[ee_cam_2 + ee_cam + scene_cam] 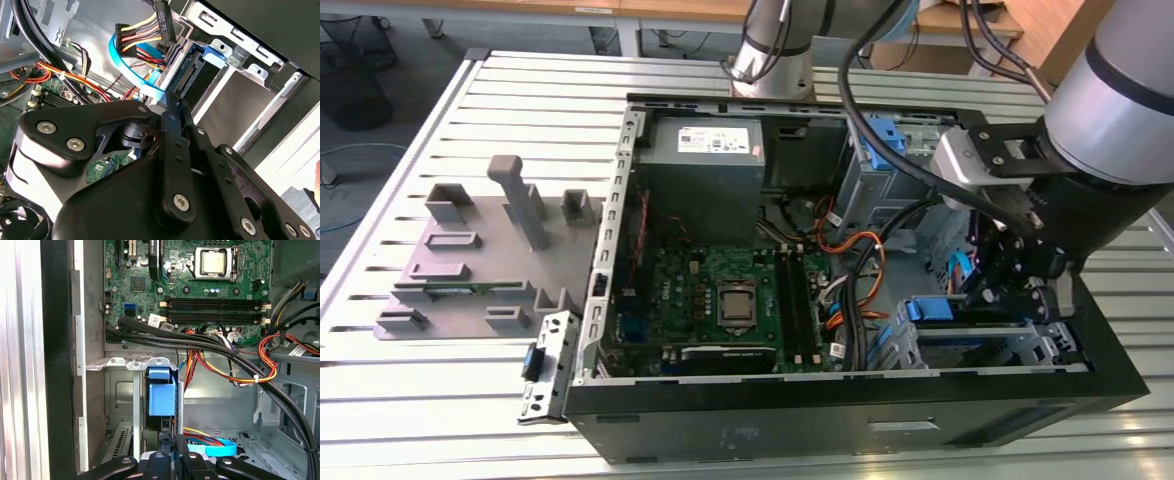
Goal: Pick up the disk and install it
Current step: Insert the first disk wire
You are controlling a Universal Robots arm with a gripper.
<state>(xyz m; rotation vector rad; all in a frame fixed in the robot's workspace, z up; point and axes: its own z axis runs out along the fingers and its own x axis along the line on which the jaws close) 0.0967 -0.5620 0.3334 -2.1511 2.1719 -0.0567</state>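
I record the disk point(161, 396) standing on edge inside the drive bay point(116, 363), pincer point(171, 457) right at its end; that pincer is nearly closed, full seating unconfirmed.

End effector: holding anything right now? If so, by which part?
Cannot be told. The end effector sits at the exposed edge of the disk, which stands in the drive cage, with its jaws nearly closed, but a grip on the disk is not visible.
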